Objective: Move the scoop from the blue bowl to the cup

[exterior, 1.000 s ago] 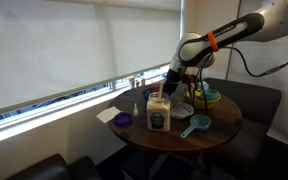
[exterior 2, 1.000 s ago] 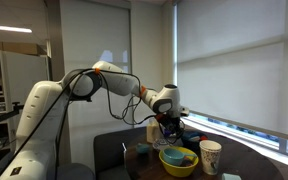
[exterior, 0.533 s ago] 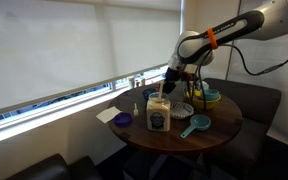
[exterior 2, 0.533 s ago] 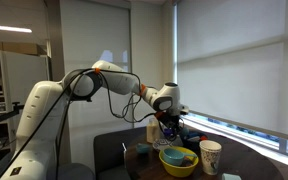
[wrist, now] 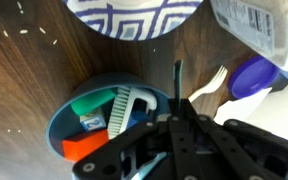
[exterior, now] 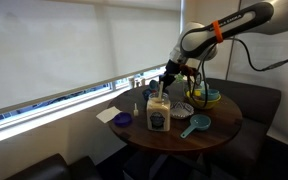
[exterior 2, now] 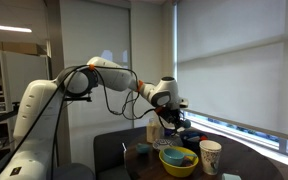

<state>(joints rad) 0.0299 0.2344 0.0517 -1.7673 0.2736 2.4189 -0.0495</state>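
Observation:
In the wrist view the blue bowl (wrist: 58, 122) lies at lower left, with a green piece, a white comb-like piece and an orange piece inside. My gripper (wrist: 179, 104) is shut on a slim teal stem, the scoop's handle (wrist: 176, 78); the rest of the scoop is hidden behind the fingers. In both exterior views the gripper (exterior: 167, 84) (exterior 2: 174, 121) hangs above the table between the jar and the blue bowl (exterior: 210, 97) (exterior 2: 178, 159). The pale cup (exterior 2: 211, 157) stands beside that bowl.
A pale striped bowl (wrist: 134, 16) (exterior: 181, 108) sits next to the blue bowl. A white jar (exterior: 158, 115) (wrist: 259, 28), a purple lid (wrist: 254, 78) (exterior: 123, 120) and a white fork (wrist: 210, 86) lie nearby. A blue handled piece (exterior: 192, 126) rests near the round table's edge (exterior: 229, 138).
The jaws have closed from half open to shut on the thin handle. The arm has then risen a little above the table.

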